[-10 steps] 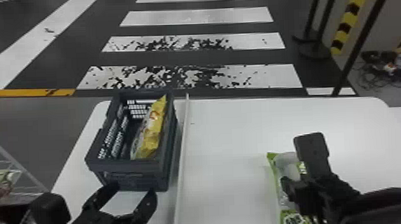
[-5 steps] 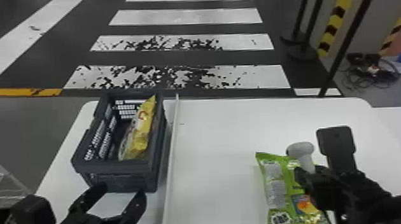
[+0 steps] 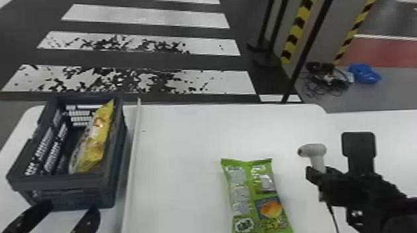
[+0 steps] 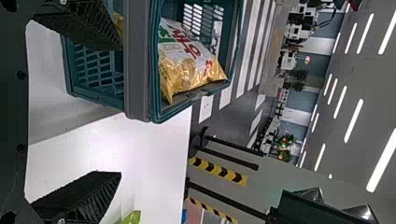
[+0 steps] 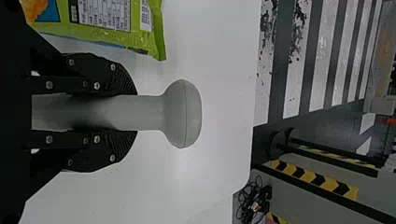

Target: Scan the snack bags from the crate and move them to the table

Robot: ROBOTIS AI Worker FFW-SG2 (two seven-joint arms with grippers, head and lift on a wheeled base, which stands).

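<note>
meanwhile | left gripper [image 3: 69, 208] spread | right gripper [image 3: 320, 174] pinching scanner [image 3: 315, 151] | head view: scanner's cable [image 3: 333, 216]

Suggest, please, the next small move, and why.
Probably ease the open left end effector over the grey plastic crate: the yellow glossy bag leans inside, the green glossy bag is out, and the right end effector grips the pale grey scanner.

Bright, even indoor light, white ceiling strips [image 4: 353, 120] glowing in left wrist view, pale glare across the desk [image 3: 178, 135], grey shade beside the crate [image 4: 137, 60], small glints on the yellow snack bag [image 4: 191, 67], and scanner [image 5: 182, 114] handle darkly shaded in right wrist view.
</note>
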